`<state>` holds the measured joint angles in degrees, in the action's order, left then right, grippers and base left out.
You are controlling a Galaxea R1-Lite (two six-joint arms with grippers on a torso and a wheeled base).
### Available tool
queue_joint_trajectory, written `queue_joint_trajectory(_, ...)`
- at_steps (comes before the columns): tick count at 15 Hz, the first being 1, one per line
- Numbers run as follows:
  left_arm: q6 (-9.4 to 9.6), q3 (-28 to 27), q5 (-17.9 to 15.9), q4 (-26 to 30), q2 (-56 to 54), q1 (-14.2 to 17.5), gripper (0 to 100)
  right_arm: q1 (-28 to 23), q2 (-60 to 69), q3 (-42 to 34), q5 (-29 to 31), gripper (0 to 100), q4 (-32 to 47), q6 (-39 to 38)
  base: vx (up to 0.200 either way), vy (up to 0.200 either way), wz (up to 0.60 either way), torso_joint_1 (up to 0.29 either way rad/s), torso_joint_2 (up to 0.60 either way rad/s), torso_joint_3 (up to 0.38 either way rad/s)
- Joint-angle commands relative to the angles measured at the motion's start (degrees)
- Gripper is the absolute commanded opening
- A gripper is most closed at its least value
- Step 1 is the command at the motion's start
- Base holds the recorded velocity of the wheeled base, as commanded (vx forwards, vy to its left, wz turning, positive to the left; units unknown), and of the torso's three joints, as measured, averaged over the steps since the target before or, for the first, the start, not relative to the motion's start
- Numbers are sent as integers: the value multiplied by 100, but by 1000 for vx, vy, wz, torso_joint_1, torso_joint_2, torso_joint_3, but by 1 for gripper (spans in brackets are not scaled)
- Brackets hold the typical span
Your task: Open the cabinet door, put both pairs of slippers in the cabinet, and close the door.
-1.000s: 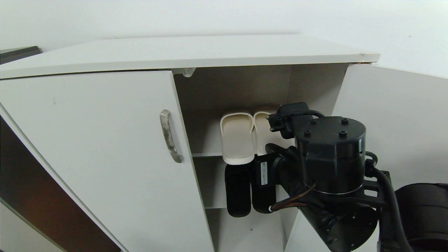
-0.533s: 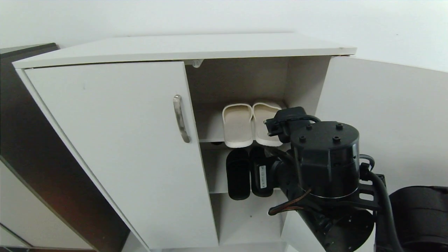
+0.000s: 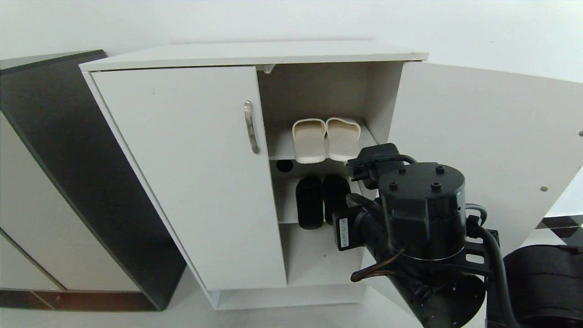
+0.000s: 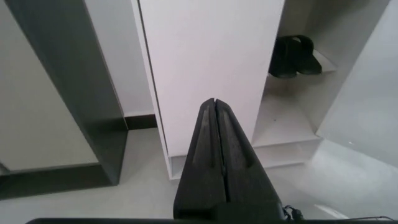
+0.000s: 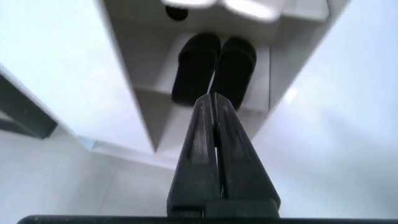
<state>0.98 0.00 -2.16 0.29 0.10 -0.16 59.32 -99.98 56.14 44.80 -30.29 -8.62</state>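
The white cabinet [image 3: 255, 52] stands with its right door [image 3: 478, 136] swung wide and its left door [image 3: 196, 173] closed. A white pair of slippers [image 3: 325, 139] lies on the upper shelf and a black pair [image 3: 322, 200] on the shelf below. My right arm's wrist [image 3: 419, 214] hangs in front of the open side, clear of the shelves. In the right wrist view, my right gripper [image 5: 215, 96] is shut and empty, pointing at the black slippers [image 5: 214, 68]. My left gripper [image 4: 214, 101] is shut and empty too, facing the closed door [image 4: 211, 56].
A dark grey panel [image 3: 68, 159] stands close on the cabinet's left. The left door carries a metal handle [image 3: 251, 126]. The bottom compartment [image 3: 314, 255] holds nothing. Pale floor [image 3: 273, 319] lies in front of the cabinet.
The whole head picture has shifted: the camera has backed away, so the cabinet looks smaller and farther. My right arm has drawn back from the black slippers, which stay on their shelf.
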Motion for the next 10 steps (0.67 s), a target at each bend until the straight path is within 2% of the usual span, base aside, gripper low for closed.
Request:
queue_joint_trajectory(1,-1,0,5,-3,-1,-2,0,1,-22,-6,2,0,-3,1,-200,0,0,2,7,-2)
queue_joint_trajectory(6,-1,0,-4,-3,-1,-2,0,-17,-22,-6,-6,0,-3,1,-200,0,0,1,2,3)
queue_joint_trajectory(10,-1,0,-4,-3,-1,-2,0,-17,-22,-42,-6,0,6,1,0,0,0,0,0,0)
